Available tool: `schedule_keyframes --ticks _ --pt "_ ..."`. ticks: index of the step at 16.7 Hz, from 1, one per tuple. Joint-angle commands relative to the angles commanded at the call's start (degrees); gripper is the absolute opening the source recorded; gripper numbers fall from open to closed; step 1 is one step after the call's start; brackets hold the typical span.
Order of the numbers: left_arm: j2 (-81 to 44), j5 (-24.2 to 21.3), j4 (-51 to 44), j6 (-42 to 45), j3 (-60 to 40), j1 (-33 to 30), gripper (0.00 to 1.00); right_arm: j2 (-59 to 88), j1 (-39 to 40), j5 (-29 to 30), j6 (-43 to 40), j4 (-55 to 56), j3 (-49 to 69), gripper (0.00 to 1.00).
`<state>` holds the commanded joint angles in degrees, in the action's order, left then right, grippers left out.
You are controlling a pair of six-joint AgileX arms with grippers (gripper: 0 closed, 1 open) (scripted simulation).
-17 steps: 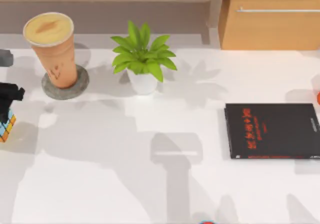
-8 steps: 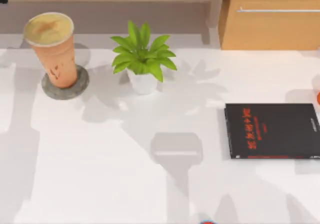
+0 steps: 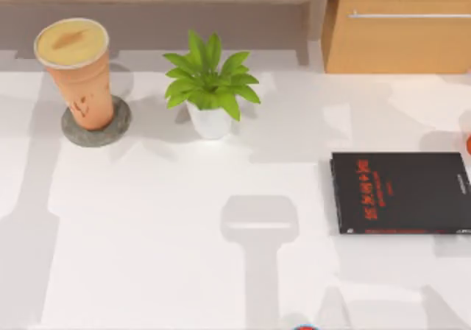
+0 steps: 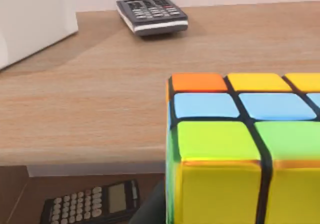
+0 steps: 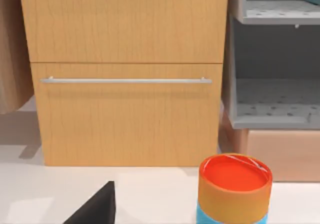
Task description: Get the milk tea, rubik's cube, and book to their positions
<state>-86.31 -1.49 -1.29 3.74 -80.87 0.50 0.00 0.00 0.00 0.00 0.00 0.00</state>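
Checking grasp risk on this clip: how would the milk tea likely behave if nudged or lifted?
The milk tea looks tall and tapered, narrowest at its base, so a push high up would probably tip it. It stands on a small grey coaster and may slide off. Its creamy top looks uncovered, so it could spill.

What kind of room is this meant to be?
Probably a study or home office desk. A white table holds a milk tea on a coaster, a potted plant and a black book; a wooden drawer cabinet stands behind, and calculators lie on a wooden shelf.
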Motion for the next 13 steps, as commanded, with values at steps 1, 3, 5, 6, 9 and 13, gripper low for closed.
schedule_keyframes --ticks 1,3,5,6,9,13 --pt "-0.2 0.1 2.8 -1.0 0.4 -0.4 0.00 0.0 0.0 0.0 0.0 0.0 0.0 1.00" --pt "-0.2 0.1 6.6 -2.3 0.9 -0.9 0.00 0.0 0.0 0.0 0.0 0.0 0.0 1.00" --pt "-0.1 0.1 8.0 -2.9 1.1 -1.0 0.00 0.0 0.0 0.0 0.0 0.0 0.0 1.00" --pt "-0.1 0.1 8.0 -2.9 1.1 -1.0 0.00 0.0 0.0 0.0 0.0 0.0 0.0 1.00" --pt "-0.1 0.1 7.9 -2.7 1.0 -0.7 0.00 0.0 0.0 0.0 0.0 0.0 0.0 1.00" --pt "-2.1 2.0 8.3 -1.4 -2.3 0.2 0.00 0.0 0.0 0.0 0.0 0.0 0.0 1.00"
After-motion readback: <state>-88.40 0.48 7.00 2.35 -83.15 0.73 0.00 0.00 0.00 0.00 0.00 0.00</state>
